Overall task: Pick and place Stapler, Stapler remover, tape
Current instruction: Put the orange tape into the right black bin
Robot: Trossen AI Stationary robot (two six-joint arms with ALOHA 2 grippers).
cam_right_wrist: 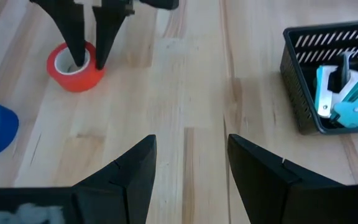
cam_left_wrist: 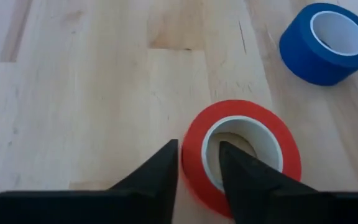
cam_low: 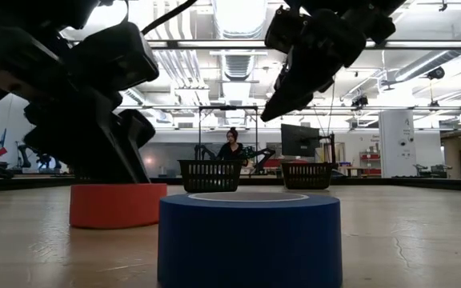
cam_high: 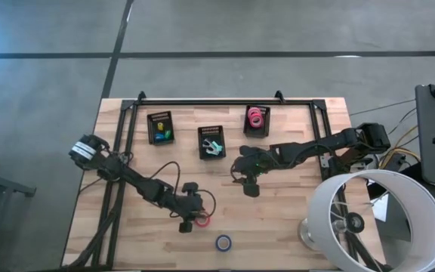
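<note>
A red tape roll stands flat on the table near its near edge. My left gripper is down on it, closing over its wall. A dark blue roll lies flat a little nearer the near edge, untouched. Pink rolls sit in the far basket. My right gripper hangs open above the bare middle of the table, holding nothing. Teal staple removers lie in the middle basket. My left gripper is closing around the red roll's wall. One finger is inside the pale core and the other is by the red outer side. The fingers come from above, pointing down. The roll stands flat on the table.
Three black baskets line the far side: one with yellow and green items, the middle one, and the pink-roll one. A large white round lamp overhangs the right near corner. Bare wood lies between the grippers.
</note>
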